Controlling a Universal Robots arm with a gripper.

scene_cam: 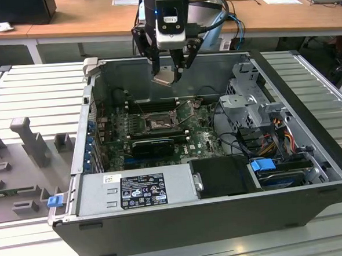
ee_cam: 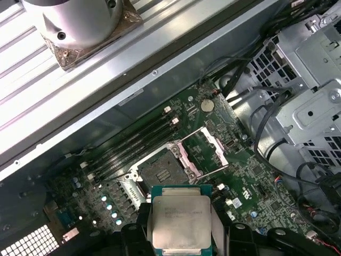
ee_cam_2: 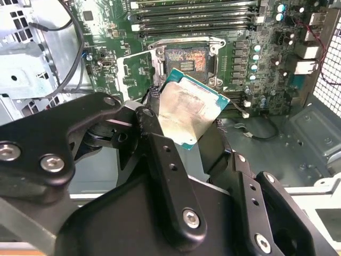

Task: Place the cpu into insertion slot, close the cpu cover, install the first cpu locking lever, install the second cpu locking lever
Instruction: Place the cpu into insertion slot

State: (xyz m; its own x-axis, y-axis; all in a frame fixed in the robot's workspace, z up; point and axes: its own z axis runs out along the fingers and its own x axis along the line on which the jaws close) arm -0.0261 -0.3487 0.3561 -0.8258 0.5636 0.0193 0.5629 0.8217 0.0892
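Jaws clamped the tilted cpu (ee_cam: 181, 221) well above the open insertion slot (ee_cam: 160, 169); the cpu cover (ee_cam: 218, 149) stood raised beside that slot.

Gripper (scene_cam: 168, 70): silver-grey and black body, black linked fingers, top centre of the exterior view.
Finger links (ee_cam_2: 160, 160): matte black bars, rounded ends, silver screw heads, in the second wrist view.
Cables (scene_cam: 234, 21): dark, looping beside the wrist.
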